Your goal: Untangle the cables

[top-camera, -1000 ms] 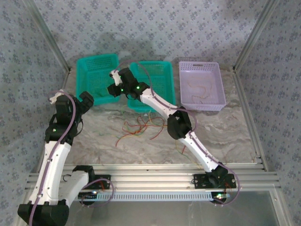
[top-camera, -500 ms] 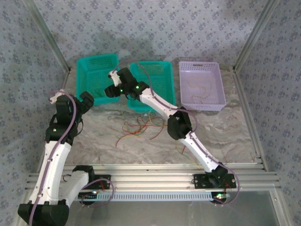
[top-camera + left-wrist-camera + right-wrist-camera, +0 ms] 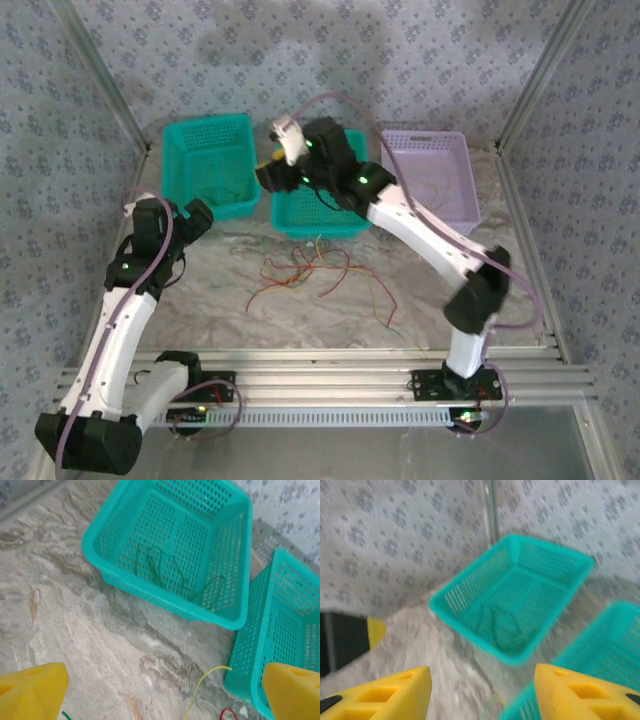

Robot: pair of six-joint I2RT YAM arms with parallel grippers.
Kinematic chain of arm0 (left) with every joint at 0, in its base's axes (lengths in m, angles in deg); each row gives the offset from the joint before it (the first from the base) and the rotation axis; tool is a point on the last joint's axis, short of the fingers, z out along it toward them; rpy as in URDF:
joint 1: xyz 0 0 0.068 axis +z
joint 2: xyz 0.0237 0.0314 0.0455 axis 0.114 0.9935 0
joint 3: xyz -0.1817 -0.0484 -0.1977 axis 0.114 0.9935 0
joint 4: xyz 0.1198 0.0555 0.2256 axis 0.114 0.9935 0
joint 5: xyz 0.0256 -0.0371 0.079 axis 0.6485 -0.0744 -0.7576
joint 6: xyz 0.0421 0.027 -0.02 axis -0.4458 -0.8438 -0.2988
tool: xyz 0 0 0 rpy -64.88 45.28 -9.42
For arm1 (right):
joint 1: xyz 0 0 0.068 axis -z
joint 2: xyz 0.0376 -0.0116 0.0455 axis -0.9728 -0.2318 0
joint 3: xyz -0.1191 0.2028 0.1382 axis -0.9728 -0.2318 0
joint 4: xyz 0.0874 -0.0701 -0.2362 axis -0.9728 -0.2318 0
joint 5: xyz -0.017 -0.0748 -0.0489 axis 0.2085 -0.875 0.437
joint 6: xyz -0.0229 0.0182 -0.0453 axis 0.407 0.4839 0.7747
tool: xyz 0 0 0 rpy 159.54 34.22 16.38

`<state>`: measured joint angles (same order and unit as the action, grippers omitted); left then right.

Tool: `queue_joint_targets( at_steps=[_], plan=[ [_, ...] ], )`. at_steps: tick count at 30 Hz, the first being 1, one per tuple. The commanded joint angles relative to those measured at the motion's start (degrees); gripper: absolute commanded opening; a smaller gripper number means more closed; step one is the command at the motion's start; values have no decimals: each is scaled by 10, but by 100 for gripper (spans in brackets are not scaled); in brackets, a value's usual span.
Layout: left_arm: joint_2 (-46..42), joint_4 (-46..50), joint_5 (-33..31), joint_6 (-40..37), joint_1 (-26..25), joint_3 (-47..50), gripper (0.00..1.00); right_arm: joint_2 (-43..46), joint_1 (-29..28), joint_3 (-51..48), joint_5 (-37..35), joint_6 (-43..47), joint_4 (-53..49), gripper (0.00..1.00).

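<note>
A: Cables [image 3: 312, 270] lay where?
B: Tangled on the table [image 3: 250, 320]; one green cable [image 3: 165, 575] sat in the left basket [image 3: 130, 582].
A: Jaws?
B: Left gripper [image 3: 165, 695] and right gripper [image 3: 485, 695] gaped wide, empty. Pinching one loose end looked wisest.

A green cable [image 3: 160, 572] lies inside the teal basket [image 3: 150, 587], a second teal basket [image 3: 265, 630] stands just right of it, and a yellow cable [image 3: 202, 687] ends on the table [image 3: 75, 630] below its right corner.

My right arm [image 3: 420, 225] is covering the middle basket's [image 3: 312, 215] far half. The green cable [image 3: 495, 626] is blurring beyond tracing.
</note>
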<state>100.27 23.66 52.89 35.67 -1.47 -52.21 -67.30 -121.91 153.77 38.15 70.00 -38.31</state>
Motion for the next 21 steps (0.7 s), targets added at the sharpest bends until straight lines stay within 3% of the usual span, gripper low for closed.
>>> queue_joint_targets(
  at_steps=[1, 7, 12, 16, 21],
  plan=[
    [-3, 21, 30, -11, -11, -11, 100, 86, 1, -151, -73, 17, 3, 59],
    [12, 30, 44, -11, -53, 4, 99, 245, 23, -406, -108, -23, -23, 59],
    [30, 27, 29, -8, -104, 15, 98, 320, 62, -536, -109, -77, -21, 59],
    [52, 12, 19, 1, -137, 32, 97, 321, 83, -588, -125, -113, -26, 59],
    [72, -8, 17, 11, -164, 53, 97, 262, 93, -601, -159, -116, 0, 58]
  ],
)
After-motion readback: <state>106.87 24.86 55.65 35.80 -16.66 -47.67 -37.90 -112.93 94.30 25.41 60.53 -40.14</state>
